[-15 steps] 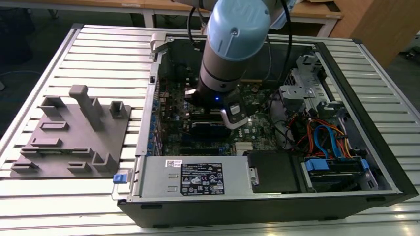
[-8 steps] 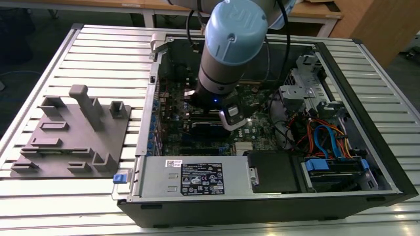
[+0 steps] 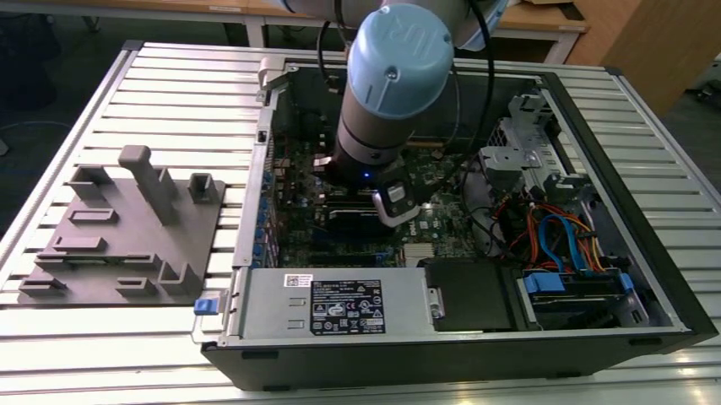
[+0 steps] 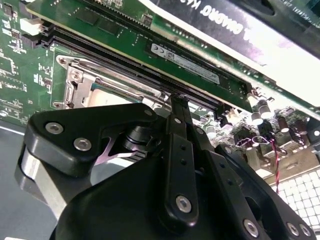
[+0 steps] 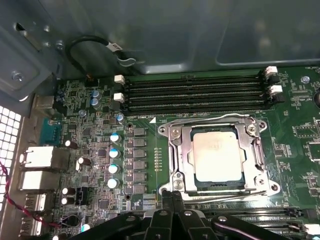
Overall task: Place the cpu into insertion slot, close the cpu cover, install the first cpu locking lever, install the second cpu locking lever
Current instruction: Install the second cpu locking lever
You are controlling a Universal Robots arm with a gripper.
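The cpu [image 5: 216,152] was seated in the insertion slot [image 5: 176,176], framed by the lowered cpu cover [image 5: 260,152]; the gripper [image 5: 172,196], jaws clenched together, was held at its near edge, seemingly for a lever

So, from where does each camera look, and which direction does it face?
Exterior view: off the arm, above, looking down into the open computer case; the arm shows.
First wrist view: on the arm, facing the green board; cpu lies in the insertion slot, cpu cover around it; pincer at its edge.
Second wrist view: low behind the pincer.
Both wrist views share the socket.
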